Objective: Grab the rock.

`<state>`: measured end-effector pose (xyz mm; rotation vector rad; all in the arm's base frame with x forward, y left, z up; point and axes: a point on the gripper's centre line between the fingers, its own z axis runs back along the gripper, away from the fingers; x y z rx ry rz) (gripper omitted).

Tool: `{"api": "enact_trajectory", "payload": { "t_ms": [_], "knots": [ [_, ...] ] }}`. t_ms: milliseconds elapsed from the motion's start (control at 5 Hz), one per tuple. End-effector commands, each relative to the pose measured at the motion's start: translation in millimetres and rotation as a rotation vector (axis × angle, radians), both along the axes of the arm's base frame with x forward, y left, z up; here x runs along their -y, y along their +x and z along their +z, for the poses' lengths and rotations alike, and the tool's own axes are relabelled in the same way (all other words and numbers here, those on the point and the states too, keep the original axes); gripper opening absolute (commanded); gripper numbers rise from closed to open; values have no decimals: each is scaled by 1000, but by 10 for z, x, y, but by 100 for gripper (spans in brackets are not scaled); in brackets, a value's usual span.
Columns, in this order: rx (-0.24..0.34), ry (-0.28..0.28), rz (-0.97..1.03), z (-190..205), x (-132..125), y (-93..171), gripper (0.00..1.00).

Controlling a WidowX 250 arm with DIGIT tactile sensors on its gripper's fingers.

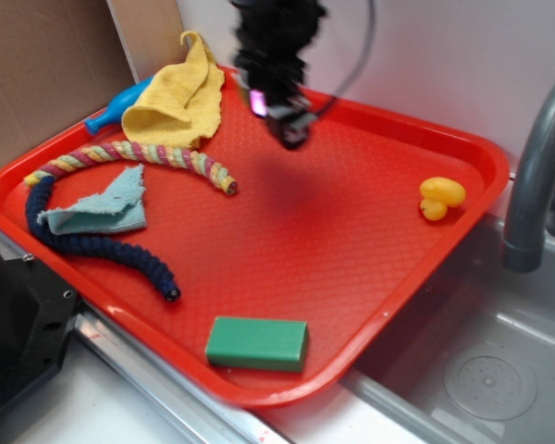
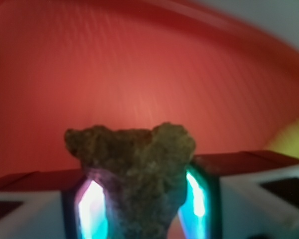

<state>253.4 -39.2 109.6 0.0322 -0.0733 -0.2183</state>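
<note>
Your claw [image 2: 142, 199] pinched the rough reddish-brown rock [image 2: 132, 164] between its pads, above the red plastic tray [image 1: 370, 231].

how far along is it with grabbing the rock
Done: the rough brown rock sits clamped between the hand's glowing fingers. In hand: the hand hangs above the red plastic tray, so the rock looks lifted. Left: nothing obvious beyond holding on.
</note>
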Motion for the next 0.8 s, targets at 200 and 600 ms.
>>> {"api": "enact_trajectory", "payload": {
  "t_ms": [200, 600],
  "knots": [
    [-117, -22, 289, 1115, 262, -607, 0],
    [-144, -27, 372, 1070, 216, -606, 0]
  ]
}}
